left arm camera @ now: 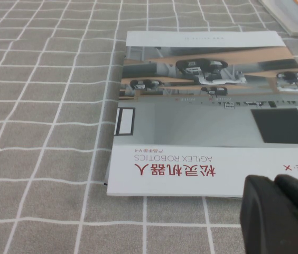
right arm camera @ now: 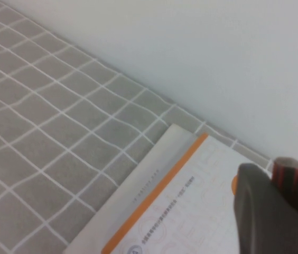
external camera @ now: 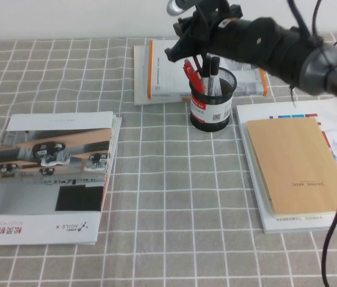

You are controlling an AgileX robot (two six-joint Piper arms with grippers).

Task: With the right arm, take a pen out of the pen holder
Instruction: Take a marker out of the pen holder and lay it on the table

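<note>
High view shows the pen holder (external camera: 211, 106), a black mesh cup, standing far of centre on the checked worktop (external camera: 168, 203), with a red pen (external camera: 192, 74) leaning left in it and black pens (external camera: 214, 70) upright beside it. The right gripper (external camera: 183, 51) sits right over the cup and looks clenched on the top of a dark red-striped pen, which has not left the cup.

The pen should be light, stiff and smooth-barrelled, so it could slip or swivel in a loose pinch. The exposed upper end is the only place to take it, and a straight lift along its lean should keep it from dragging the light cup or its neighbours.

Right wrist view adds what the arm hides from above: a red-banded pen end poking out beside the dark finger (right arm camera: 265, 211), over an orange-edged book (right arm camera: 180, 206).

Left wrist view alone shows the left gripper (left arm camera: 276, 211), closed and empty, low by the near edge of a brochure (left arm camera: 202, 106) on the left.
</note>
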